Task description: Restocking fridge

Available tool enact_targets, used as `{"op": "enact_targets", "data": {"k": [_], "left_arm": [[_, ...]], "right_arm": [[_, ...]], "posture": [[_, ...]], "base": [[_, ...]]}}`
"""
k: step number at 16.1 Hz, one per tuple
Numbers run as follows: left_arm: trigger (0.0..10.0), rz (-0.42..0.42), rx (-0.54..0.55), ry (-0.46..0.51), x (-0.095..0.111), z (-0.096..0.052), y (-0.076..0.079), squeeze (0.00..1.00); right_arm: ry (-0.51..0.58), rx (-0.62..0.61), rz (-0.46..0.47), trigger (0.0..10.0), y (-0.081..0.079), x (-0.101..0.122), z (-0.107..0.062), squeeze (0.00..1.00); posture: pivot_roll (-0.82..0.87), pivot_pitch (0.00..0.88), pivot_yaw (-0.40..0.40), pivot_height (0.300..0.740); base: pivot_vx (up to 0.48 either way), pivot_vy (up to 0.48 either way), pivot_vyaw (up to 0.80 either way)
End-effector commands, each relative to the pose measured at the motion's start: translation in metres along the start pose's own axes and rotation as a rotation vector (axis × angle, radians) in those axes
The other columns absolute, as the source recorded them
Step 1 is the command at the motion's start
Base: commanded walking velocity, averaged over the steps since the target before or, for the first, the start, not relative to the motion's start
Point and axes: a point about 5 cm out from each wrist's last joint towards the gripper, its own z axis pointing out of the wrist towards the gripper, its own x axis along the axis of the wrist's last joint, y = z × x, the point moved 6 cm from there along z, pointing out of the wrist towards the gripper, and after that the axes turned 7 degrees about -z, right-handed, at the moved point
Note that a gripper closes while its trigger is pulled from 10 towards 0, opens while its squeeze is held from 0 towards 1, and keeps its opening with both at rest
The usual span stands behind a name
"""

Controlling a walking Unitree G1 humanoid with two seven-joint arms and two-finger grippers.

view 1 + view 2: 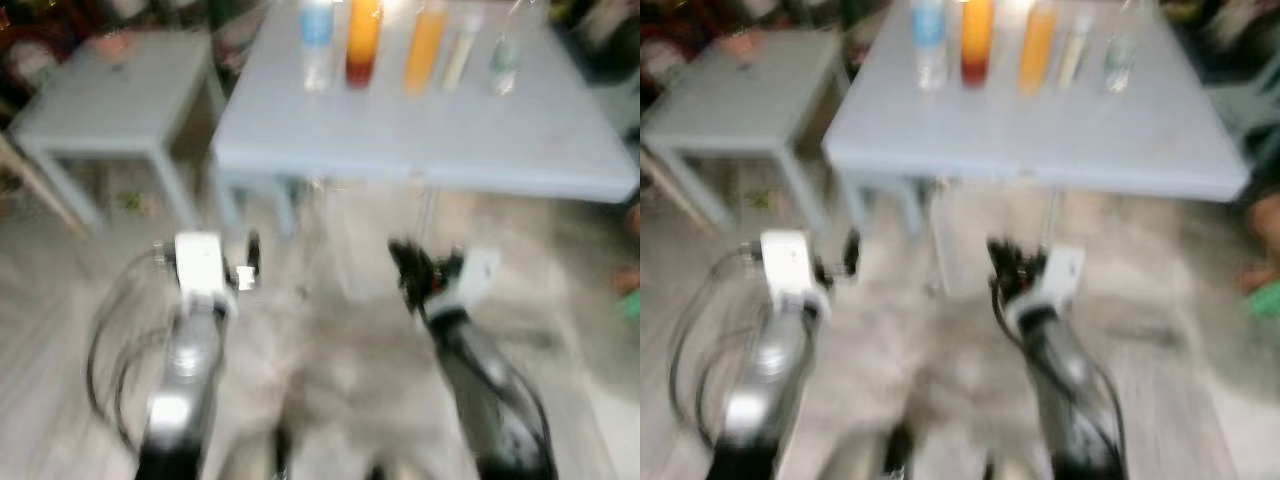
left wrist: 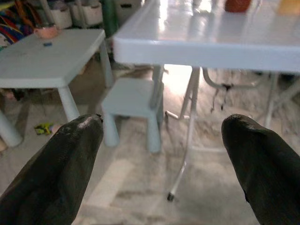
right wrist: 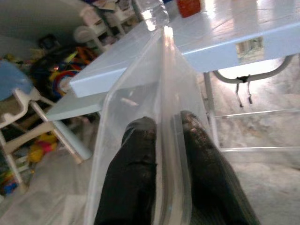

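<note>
Several drink bottles [image 1: 363, 40] stand in a row at the far side of a pale blue folding table [image 1: 430, 140]; two hold orange liquid, one has a blue label. My right gripper [image 3: 164, 129] is shut on the thin wall of a clear plastic bin [image 3: 140, 89], held below the table's near edge. In the blurred head view the bin [image 1: 350, 250] hangs faintly between my arms, beside the right gripper [image 1: 412, 270]. My left gripper [image 2: 161, 131] is open with nothing between its fingers [image 2: 77, 140], low in front of the table.
A small pale table [image 1: 110, 95] with a pink cup [image 2: 45, 32] stands to the left. A little stool [image 2: 131, 101] sits under the folding table among its thin metal legs [image 2: 187, 122]. Toys and clutter [image 3: 51, 70] line the room's edge.
</note>
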Motion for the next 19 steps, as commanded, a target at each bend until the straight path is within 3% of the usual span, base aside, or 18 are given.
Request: {"op": "enact_targets", "data": {"k": [1, 3, 6, 13, 19], "left_arm": [[10.0, 0.016, -0.011, 0.024, 0.008, 0.004, 0.003, 0.00], [10.0, 0.017, -0.013, 0.027, 0.009, 0.005, 0.003, 0.00], [10.0, 0.023, -0.004, 0.025, 0.007, 0.003, 0.002, 0.00], [10.0, 0.055, 0.029, -0.005, -0.005, -0.002, -0.008, 0.00], [10.0, 0.075, 0.085, -0.012, -0.009, -0.006, -0.024, 0.00]], "right_arm": [[0.016, -0.005, -0.016, 10.0, 0.002, 0.004, 0.000, 0.00], [0.016, 0.002, -0.017, 10.0, 0.001, 0.005, 0.001, 0.00], [0.023, 0.040, -0.024, 10.0, -0.007, 0.005, 0.000, 0.00], [0.015, 0.046, -0.034, 10.0, -0.006, 0.003, -0.004, 0.00], [0.015, 0.092, -0.027, 10.0, -0.016, 0.004, -0.009, 0.00]], "posture": [[-0.04, 0.100, 0.032, 0.740], [-0.04, 0.106, 0.032, 0.740], [-0.03, 0.111, 0.031, 0.740], [-0.04, 0.116, 0.028, 0.740], [-0.03, 0.106, 0.035, 0.740]], "base": [[0.000, 0.000, 0.00], [0.000, 0.000, 0.00], [0.000, 0.000, 0.79], [0.000, 0.000, 0.79], [0.000, 0.000, 0.79]]}}
